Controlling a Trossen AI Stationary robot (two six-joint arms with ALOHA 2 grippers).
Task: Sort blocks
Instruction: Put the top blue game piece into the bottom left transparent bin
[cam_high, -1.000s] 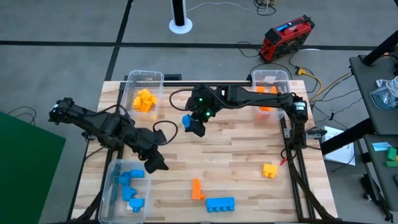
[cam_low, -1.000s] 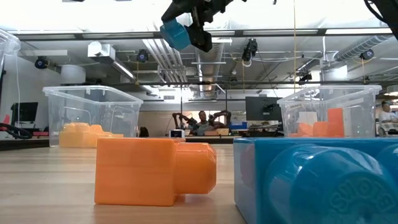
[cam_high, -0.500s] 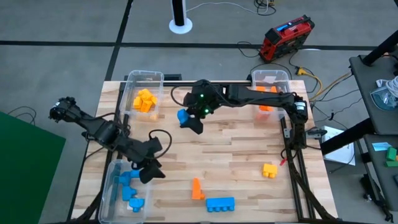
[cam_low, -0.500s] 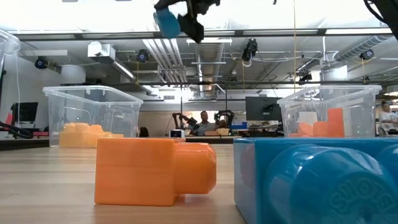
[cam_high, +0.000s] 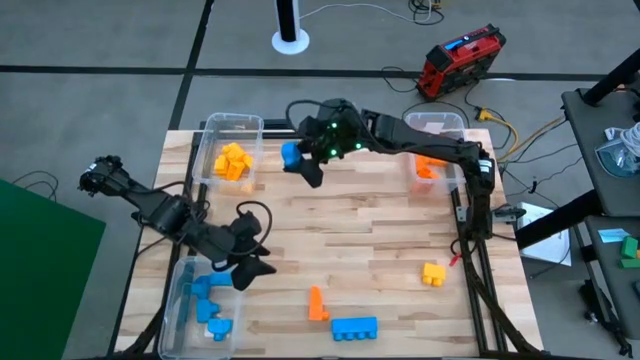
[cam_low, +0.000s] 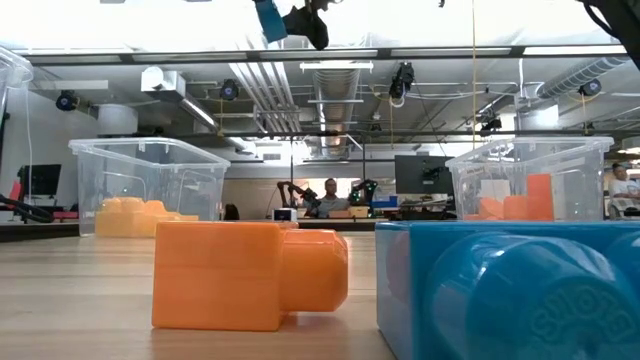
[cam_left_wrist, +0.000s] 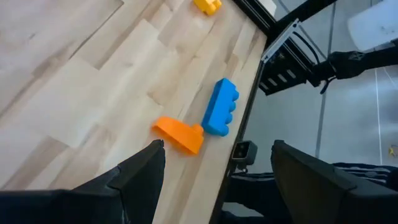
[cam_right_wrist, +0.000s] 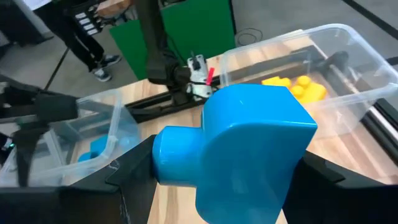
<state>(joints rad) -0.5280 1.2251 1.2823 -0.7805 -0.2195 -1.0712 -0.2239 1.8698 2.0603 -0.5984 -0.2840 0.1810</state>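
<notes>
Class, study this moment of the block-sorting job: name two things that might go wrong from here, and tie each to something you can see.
1. The right gripper holds a blue block high beside the bin of yellow blocks; released there, it could land in the wrong colour.
2. The blue bin sits under the left gripper, which is open; carrying the block there may bring the arms close together.

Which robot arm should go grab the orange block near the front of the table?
The left. Its gripper is empty with jaws open, close to the orange block. The right gripper is far off, already holding a blue block.
</notes>
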